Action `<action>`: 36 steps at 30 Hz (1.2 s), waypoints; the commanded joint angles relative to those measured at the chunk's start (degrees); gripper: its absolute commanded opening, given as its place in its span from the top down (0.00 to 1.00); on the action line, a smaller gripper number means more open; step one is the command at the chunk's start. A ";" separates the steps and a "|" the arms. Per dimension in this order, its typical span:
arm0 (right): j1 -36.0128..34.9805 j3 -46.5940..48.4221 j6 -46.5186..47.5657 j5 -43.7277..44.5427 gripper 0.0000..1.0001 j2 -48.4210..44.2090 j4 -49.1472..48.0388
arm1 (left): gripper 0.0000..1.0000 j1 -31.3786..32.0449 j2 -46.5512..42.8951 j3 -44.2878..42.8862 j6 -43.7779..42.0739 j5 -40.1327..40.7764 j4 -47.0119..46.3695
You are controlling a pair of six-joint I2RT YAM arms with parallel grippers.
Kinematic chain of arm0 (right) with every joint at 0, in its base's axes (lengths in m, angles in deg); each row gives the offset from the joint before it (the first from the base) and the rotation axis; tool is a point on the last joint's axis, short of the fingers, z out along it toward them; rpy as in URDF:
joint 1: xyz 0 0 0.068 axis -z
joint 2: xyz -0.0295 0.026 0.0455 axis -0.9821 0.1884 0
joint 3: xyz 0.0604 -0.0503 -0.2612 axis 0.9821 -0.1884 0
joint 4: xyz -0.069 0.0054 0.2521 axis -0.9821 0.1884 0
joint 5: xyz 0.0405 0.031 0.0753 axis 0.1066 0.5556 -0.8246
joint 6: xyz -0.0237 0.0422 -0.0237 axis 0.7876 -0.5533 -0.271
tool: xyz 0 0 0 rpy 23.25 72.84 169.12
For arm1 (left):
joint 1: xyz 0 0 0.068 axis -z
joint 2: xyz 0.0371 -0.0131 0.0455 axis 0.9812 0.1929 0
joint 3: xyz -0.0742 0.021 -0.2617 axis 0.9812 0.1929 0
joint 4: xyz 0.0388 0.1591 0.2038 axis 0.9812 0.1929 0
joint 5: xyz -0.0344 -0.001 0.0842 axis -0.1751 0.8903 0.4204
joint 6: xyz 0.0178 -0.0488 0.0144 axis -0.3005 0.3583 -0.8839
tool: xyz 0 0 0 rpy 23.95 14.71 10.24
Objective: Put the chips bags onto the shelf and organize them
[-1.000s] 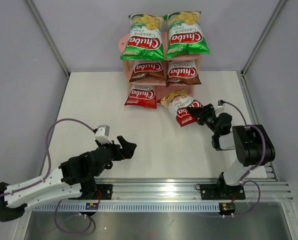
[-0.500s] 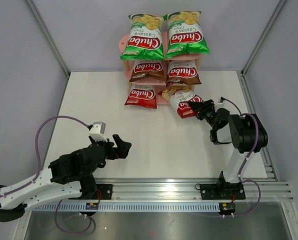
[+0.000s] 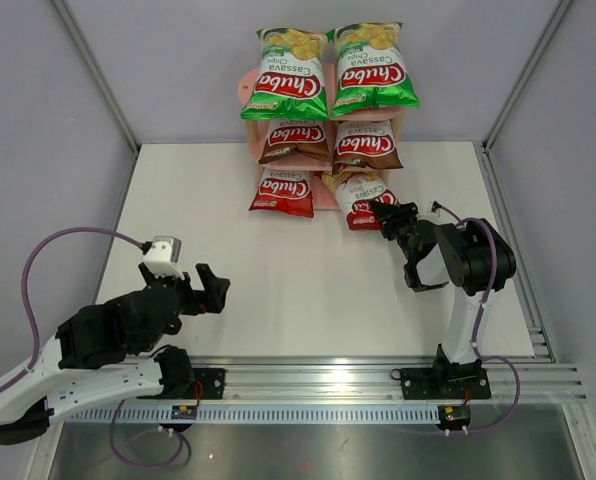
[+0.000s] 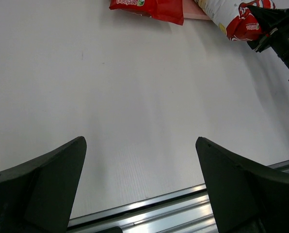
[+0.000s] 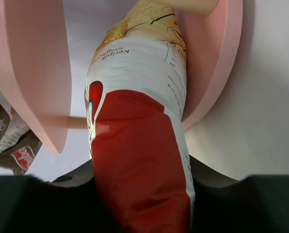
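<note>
Top external view, stock count for your check: 6 chips bags, 1 shelf (image 3: 323,192), 2 arms.

- Top tier: left green bag (image 3: 285,72) and right green bag (image 3: 375,66), side by side, logos facing you. Placed.
- Middle tier: left brown bag (image 3: 295,141) and right brown bag (image 3: 366,145), side by side. Placed.
- Bottom tier, left slot: left red bag (image 3: 283,192), lying flat, its near edge hanging over the board. Placed.
- Bottom tier, right slot: right red bag (image 3: 361,198), slightly skewed. In the right wrist view its far end sits between 2 pink boards while its near end sticks out toward the arm.
- Right gripper (image 3: 393,215): clenched on the near end of the right red bag, fingers on either side of the red foil.
- Left gripper (image 3: 210,290): fingers spread wide, nothing between them, hanging over bare table (image 3: 278,260), well apart from the shelf.

Status, as a judgement: 5 of 6 bags are shelved and the 6th is partly in. What remains for you is seating it squarely beside the left red bag, letting go and clearing the arm without dragging the bag out.
</note>
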 commanded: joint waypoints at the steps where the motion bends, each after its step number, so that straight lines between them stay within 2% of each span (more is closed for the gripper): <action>1: -2.49 -0.41 0.15 12.03 0.77 1.43 -10.62 | 0.01 -0.10 0.57 -4.02 -4.88 2.85 3.36; 2: -3.54 -0.76 -0.90 15.97 0.76 1.95 -10.88 | 0.01 -0.10 0.48 -4.28 -5.06 3.55 3.81; 9: -8.29 0.29 -1.61 26.55 0.77 4.85 -10.54 | 0.01 -0.01 -4.52 -0.59 -7.44 2.76 -0.94; 17: -13.22 7.22 -1.18 36.48 0.78 9.95 -8.17 | 0.01 -0.10 -8.92 0.11 -5.86 4.96 -0.23; 19: -14.18 9.76 -0.82 39.64 0.75 10.13 -5.11 | 0.01 -0.01 -9.18 0.20 -5.77 5.40 -0.15; 28: -14.54 20.05 0.15 39.93 0.75 14.43 1.41 | 0.01 -0.19 -11.55 0.37 -6.29 5.93 -0.41; 36: -14.45 22.96 -0.03 39.05 0.73 16.90 4.05 | 0.01 -0.19 -14.54 0.55 -6.29 6.72 -0.32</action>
